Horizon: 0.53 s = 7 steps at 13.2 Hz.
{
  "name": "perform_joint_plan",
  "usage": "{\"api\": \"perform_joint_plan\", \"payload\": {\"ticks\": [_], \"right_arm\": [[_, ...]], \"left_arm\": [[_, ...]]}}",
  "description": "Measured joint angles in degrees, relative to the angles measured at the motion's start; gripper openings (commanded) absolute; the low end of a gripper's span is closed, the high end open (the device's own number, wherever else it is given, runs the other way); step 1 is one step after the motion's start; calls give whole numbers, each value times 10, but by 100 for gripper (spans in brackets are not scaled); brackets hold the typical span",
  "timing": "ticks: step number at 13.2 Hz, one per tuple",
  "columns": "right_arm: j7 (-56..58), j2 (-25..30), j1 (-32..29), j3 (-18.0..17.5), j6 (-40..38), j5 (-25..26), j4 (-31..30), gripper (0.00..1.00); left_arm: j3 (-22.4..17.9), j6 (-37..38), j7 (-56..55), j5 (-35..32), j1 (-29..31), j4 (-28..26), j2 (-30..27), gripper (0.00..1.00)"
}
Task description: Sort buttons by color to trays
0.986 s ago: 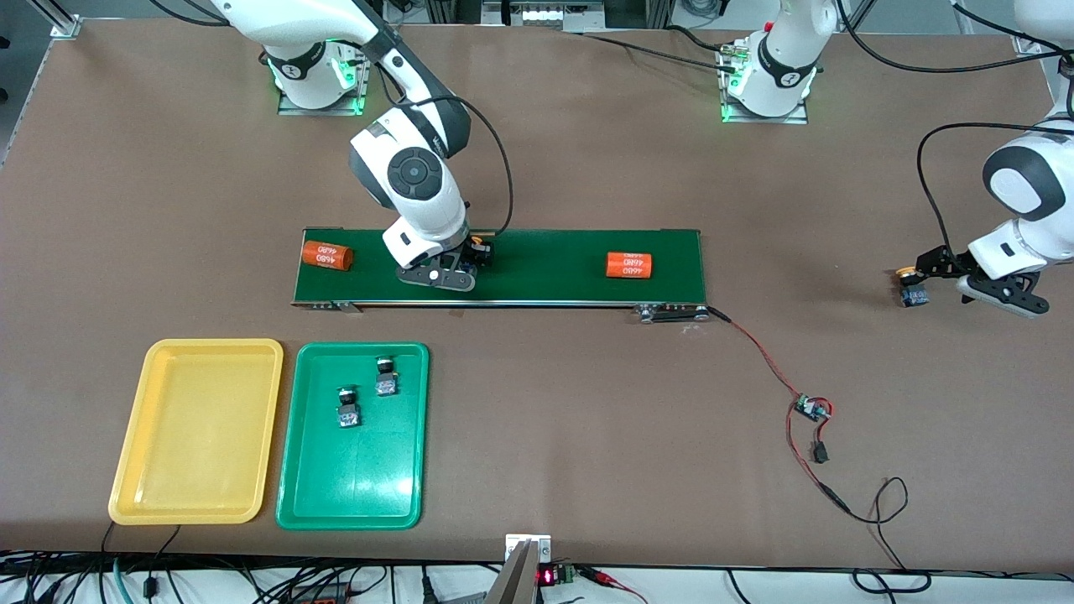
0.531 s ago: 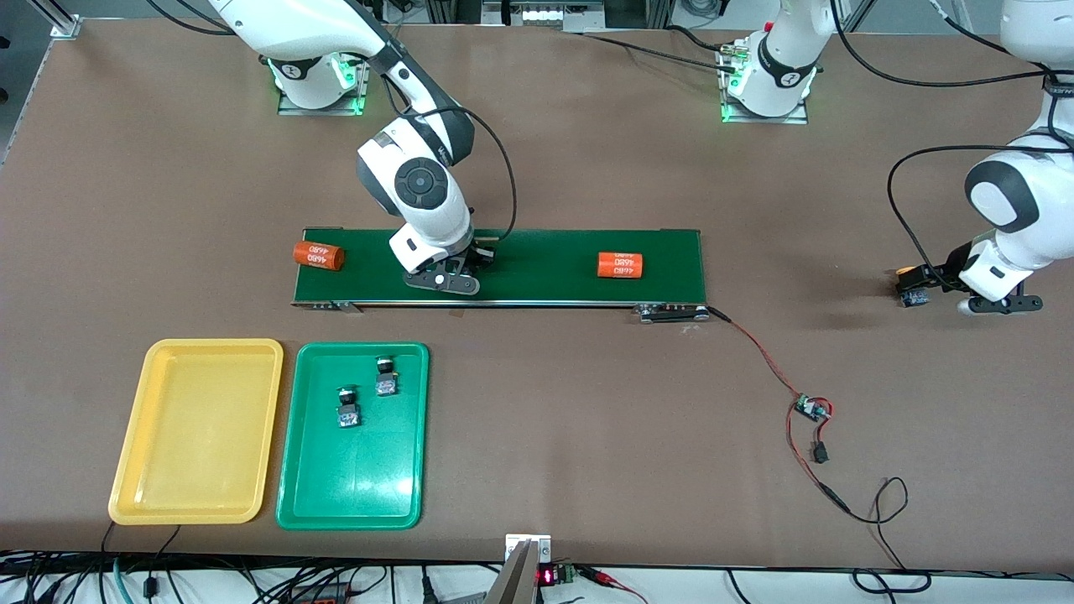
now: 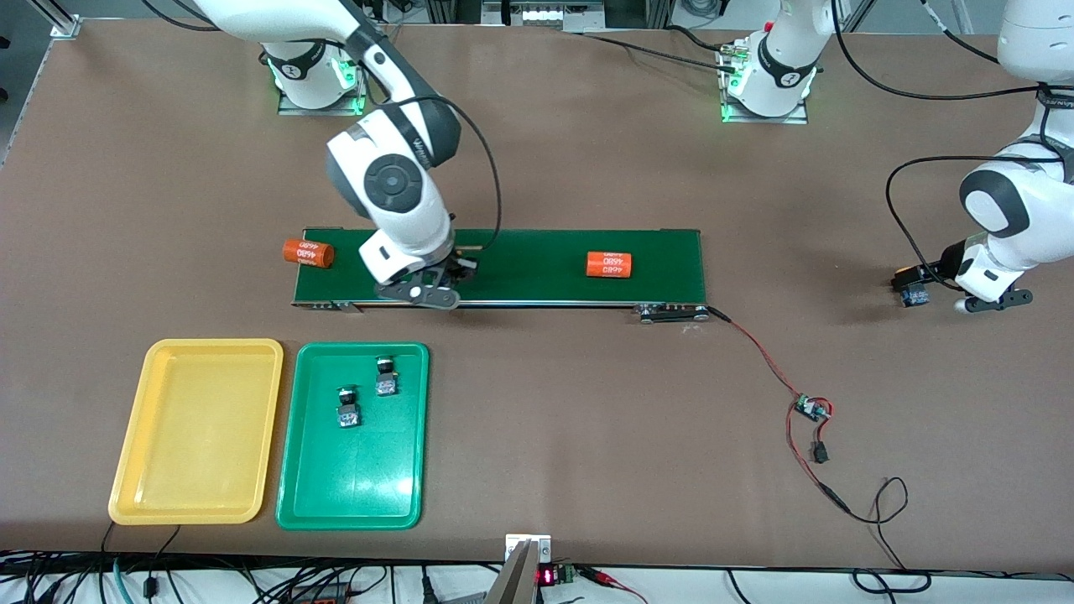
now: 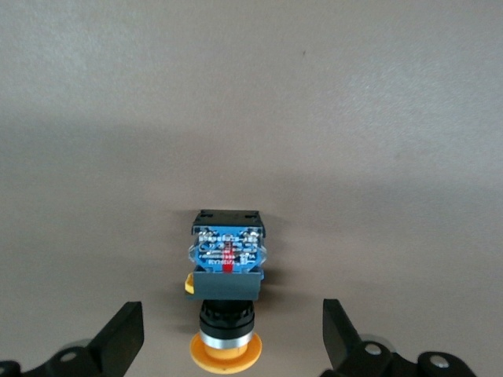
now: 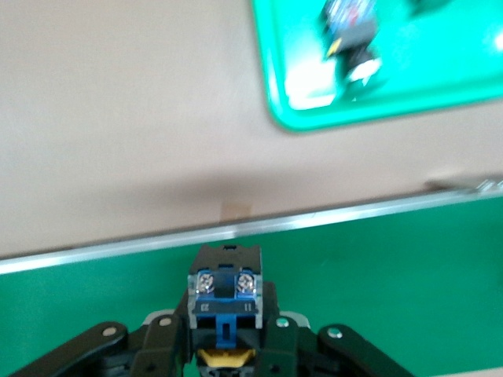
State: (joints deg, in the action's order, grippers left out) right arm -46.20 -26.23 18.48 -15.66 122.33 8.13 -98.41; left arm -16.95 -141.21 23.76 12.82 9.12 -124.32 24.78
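Observation:
A yellow-capped button (image 5: 224,302) sits between the fingers of my right gripper (image 5: 225,339), which is shut on it just above the dark-green conveyor belt (image 5: 409,267); in the front view this gripper (image 3: 456,270) is over the belt's edge nearer the trays. A second yellow-capped button (image 4: 226,271) lies on its side on the bare table at the left arm's end. My left gripper (image 4: 233,345) is open around its cap without touching it. The yellow tray (image 3: 197,436) holds nothing. Two green-capped buttons (image 3: 347,408) (image 3: 385,377) lie in the green tray (image 3: 352,482).
Two orange cylinders with white print lie on the belt (image 3: 537,268), one (image 3: 307,252) at the right arm's end overhanging it and one (image 3: 608,264) toward the left arm's end. A small circuit board (image 3: 810,408) with red and black wires trails from the belt's corner.
My right gripper shut on the yellow-capped button and carried it toward the trays' side of the belt. Both orange cylinders drifted toward the right arm's end. The left gripper settled lower around its button.

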Motion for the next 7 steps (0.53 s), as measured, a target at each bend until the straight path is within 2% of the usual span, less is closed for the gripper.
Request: {"api": "perform_joint_plan", "payload": {"ticks": [2,7], "right_arm": [[49,0,-37,10,-2,0,20,0],[239,-17,-184,17,-3,0,50,0]], "left_arm": [[0,-2,0,-12,0,0,4,100],[0,-17,0,-29,0,0,13,98]]}}
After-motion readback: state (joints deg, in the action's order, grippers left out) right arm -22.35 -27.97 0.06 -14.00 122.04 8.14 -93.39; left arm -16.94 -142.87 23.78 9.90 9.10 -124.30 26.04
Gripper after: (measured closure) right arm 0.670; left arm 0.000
